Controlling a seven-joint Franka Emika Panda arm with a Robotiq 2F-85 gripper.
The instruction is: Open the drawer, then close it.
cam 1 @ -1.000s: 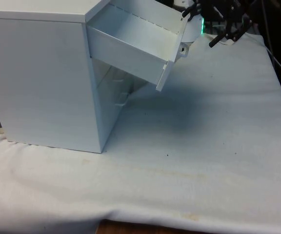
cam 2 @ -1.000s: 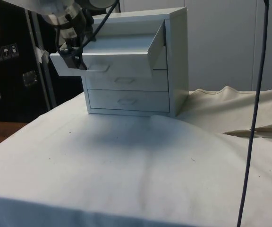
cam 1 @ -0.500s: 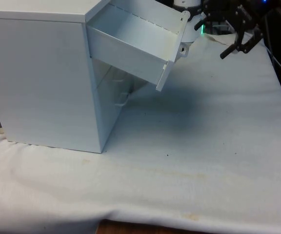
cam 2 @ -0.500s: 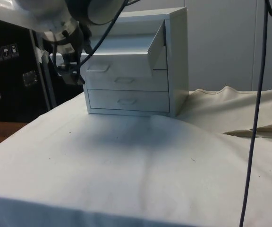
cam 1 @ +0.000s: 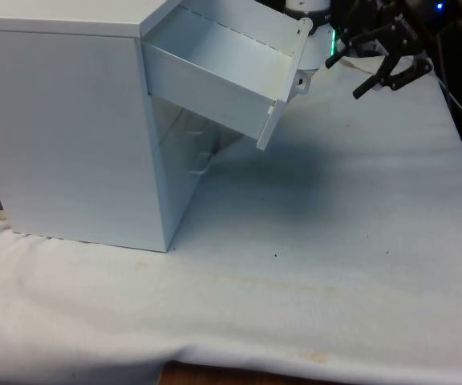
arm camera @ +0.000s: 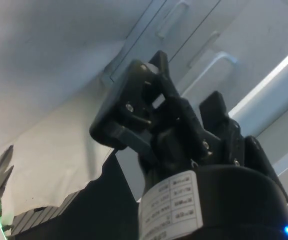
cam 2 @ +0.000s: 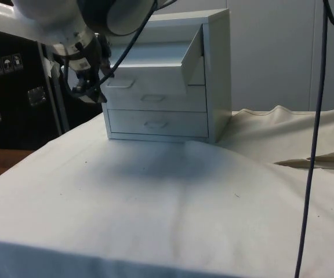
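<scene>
White cloth covered your desk (cam 1: pixel 335 265). Your black two-finger hand (cam 1: pixel 371 64) hung spread and held nothing, just beside the pulled-out, sagging top drawer (cam 1: pixel 223 76) of the white chest of drawers (cam 1: pixel 70 128). That thin, stiff drawer looked light; you'd best push its front panel by the small handle (cam 2: pixel 120 84).

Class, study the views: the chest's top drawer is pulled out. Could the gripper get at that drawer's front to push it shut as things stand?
Probably yes. The gripper hangs in the air just off the top drawer, beside its front panel, and nothing stands between them on the cloth.
</scene>
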